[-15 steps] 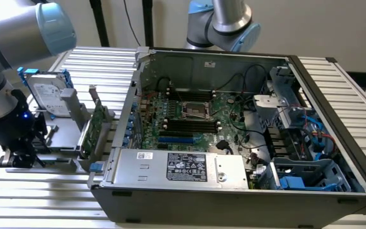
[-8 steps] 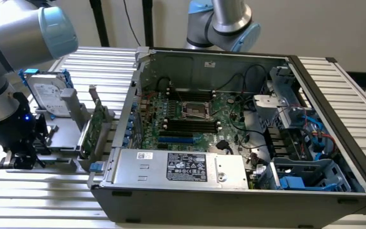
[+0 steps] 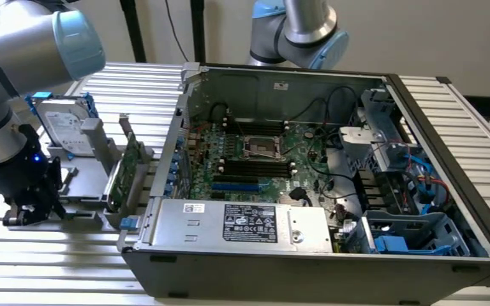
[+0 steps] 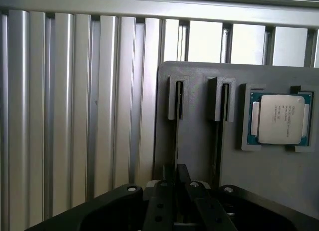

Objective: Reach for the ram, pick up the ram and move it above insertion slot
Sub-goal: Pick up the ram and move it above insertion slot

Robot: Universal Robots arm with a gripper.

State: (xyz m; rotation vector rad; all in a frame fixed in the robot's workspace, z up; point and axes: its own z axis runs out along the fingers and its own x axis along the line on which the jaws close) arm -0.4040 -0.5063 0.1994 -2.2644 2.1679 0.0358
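1. Clutter first: in the exterior view the gripper (image 3: 25, 207) hangs low over a gray holder plate (image 3: 79, 185) on the slatted table (image 3: 58, 255). Just beside it stand a hard drive (image 3: 60, 131) with blue rails and an upright green expansion card (image 3: 127, 169). That card sits between the gripper and the open computer case (image 3: 270, 80).
2. Motherboard (image 3: 254, 159) lies flat inside the case, well apart from the gripper.
3. Up close in the wrist view, the ram (image 4: 177, 136) stands on edge in the slotted bracket farther from the CPU (image 4: 281, 119). Its thin edge faces the camera, and its long axis runs from the bracket straight toward the gripper (image 4: 179, 178).
4. A second thin strip (image 4: 219, 134) sits in the neighbouring bracket, parallel to it.
5. The gripper is right at the ram's near end, but I honestly can't tell if it's clamped on.
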